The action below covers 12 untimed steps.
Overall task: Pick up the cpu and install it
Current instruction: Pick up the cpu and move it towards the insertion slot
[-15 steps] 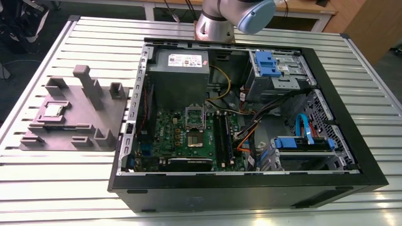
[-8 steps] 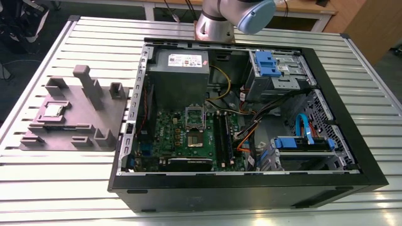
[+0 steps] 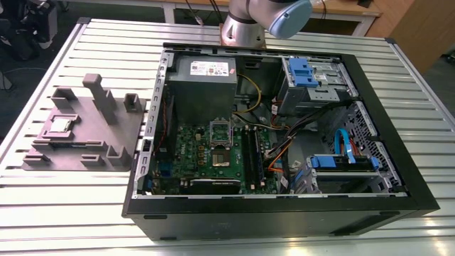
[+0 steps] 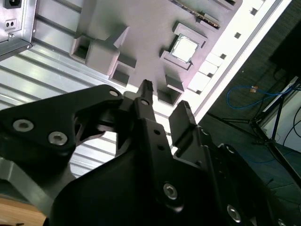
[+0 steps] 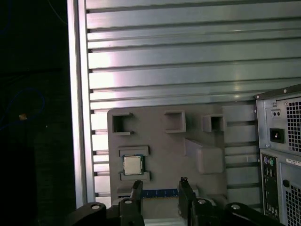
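The claw [image 5: 160, 188] stands open, holding nothing. Just ahead of one finger [image 5: 137, 190], untouched, the cpu [image 5: 132, 165] lies nested on the grey plate [image 5: 164, 160]. Farther aside stands the case [image 5: 282, 160]; its white label [image 3: 212, 68] is unreadable.

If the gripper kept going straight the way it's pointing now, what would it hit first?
Probably the grey plate, just beside the cpu rather than on it. The open gripper is aimed there, though depth is hard to judge.
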Each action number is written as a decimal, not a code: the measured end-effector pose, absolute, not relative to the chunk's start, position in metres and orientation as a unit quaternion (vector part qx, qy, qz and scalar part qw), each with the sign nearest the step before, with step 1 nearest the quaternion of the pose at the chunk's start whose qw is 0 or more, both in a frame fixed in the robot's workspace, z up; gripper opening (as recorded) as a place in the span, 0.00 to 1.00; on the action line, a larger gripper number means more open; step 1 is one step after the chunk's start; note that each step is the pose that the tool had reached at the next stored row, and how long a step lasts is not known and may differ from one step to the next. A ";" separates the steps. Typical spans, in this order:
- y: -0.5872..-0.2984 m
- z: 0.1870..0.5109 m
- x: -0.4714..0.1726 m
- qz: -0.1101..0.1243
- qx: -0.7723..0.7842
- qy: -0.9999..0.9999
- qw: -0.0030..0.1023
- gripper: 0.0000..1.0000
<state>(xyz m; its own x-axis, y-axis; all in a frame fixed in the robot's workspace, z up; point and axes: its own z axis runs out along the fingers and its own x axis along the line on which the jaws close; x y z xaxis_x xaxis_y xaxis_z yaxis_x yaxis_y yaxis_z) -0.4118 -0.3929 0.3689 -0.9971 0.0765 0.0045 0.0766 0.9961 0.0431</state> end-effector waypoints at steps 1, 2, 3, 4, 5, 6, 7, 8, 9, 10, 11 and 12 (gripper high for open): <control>-0.393 0.369 -0.412 -0.022 -0.038 -0.999 0.001 0.41; -0.393 0.369 -0.412 -0.022 -0.038 -0.999 0.001 0.47; -0.393 0.369 -0.412 -0.022 -0.038 -0.999 0.001 0.47; -0.393 0.369 -0.412 -0.022 -0.038 -0.999 0.001 0.53; -0.392 0.369 -0.412 -0.022 -0.038 -0.999 0.001 0.59; -0.392 0.369 -0.412 -0.022 -0.038 -0.999 0.001 0.59; -0.391 0.368 -0.412 -0.022 -0.036 -0.999 0.001 0.59; -0.391 0.368 -0.412 -0.022 -0.032 -0.999 0.002 0.59; -0.391 0.368 -0.412 -0.022 -0.028 -0.999 0.002 0.59; -0.390 0.368 -0.413 -0.022 -0.025 -0.999 0.002 0.59; -0.390 0.367 -0.414 -0.022 -0.024 -0.999 0.002 0.59; -0.389 0.367 -0.416 -0.022 -0.024 -0.999 0.002 0.59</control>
